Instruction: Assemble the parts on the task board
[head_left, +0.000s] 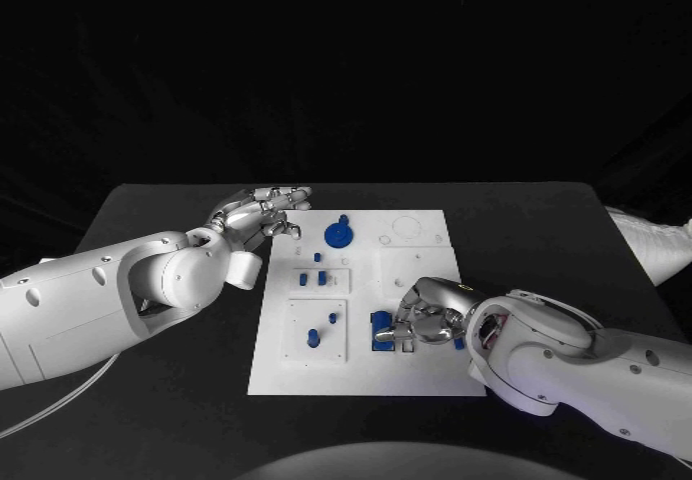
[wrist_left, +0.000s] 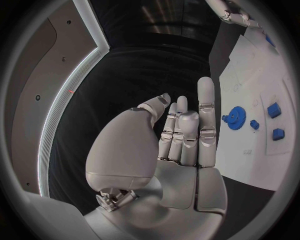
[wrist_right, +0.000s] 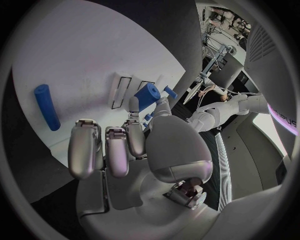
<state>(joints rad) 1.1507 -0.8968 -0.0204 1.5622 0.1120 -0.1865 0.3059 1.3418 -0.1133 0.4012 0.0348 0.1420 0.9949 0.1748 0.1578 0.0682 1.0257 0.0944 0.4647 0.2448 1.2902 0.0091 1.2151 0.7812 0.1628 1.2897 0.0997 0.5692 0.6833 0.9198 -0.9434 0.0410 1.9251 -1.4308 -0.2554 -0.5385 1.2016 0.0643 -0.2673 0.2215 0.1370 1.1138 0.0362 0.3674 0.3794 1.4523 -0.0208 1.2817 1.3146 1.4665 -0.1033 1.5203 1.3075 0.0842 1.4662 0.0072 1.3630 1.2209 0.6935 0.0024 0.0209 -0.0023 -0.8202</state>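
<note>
Dim scene w/ bright overhead light on task board (head_left: 368, 300), black surroundings; wrist views fisheye-warped, edges dark.

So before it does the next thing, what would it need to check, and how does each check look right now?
1. Right hand over the task board: ok, at its near right part.
2. Right hand's hold on a part: cannot tell; a blue cylinder sits at its fingertips, but contact is not clear.
3. Left hand out of the way: ok, at the board's far left corner, holding nothing.
4. Blue gear seated: cannot tell; it lies on the far part of the board.
5. Loose blue rod: ok, lying on the board apart from the right hand.
</note>
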